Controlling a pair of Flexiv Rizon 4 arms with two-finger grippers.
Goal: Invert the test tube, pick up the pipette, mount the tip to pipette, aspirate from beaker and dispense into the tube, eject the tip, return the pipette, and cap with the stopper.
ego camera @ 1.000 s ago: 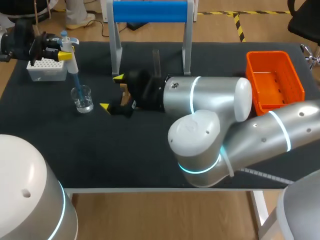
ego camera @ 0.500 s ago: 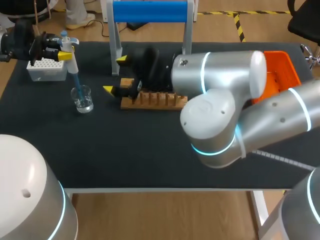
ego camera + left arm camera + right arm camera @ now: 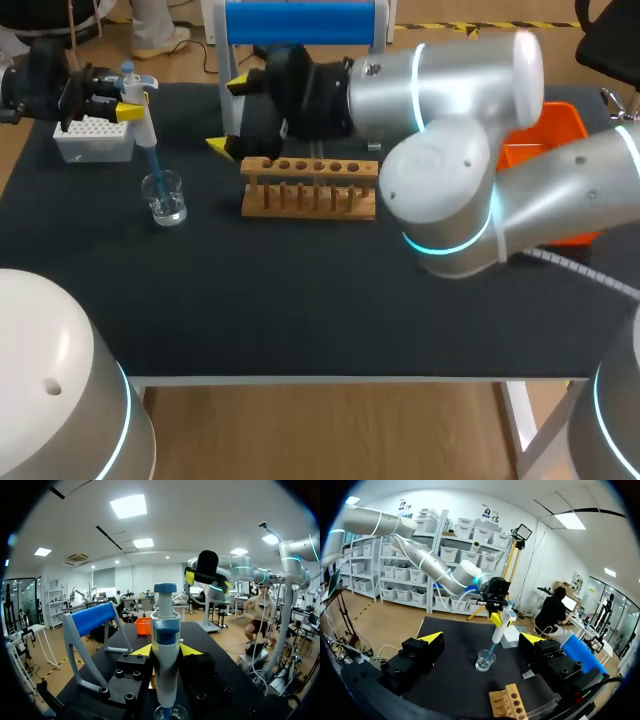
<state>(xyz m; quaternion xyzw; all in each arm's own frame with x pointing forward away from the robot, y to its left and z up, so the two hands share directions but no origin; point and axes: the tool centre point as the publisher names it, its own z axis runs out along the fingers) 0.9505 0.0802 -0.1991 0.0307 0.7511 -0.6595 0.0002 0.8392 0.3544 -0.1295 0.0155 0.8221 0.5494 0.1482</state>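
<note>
While the left gripper is clamping the pipette upright, its blue tip is dipping into the beaker, evidently for aspirating. Tip box: sitting just behind the beaker, within easy reach. Right gripper: hanging wide and empty by the wooden rack, at its left end, probably keeping clear. Test tube: standing in the rack; the right arm is hiding part of it.

You get bright, even overhead light; the dark tabletop holds only faint shadows, and the right arm catches soft glare
</note>
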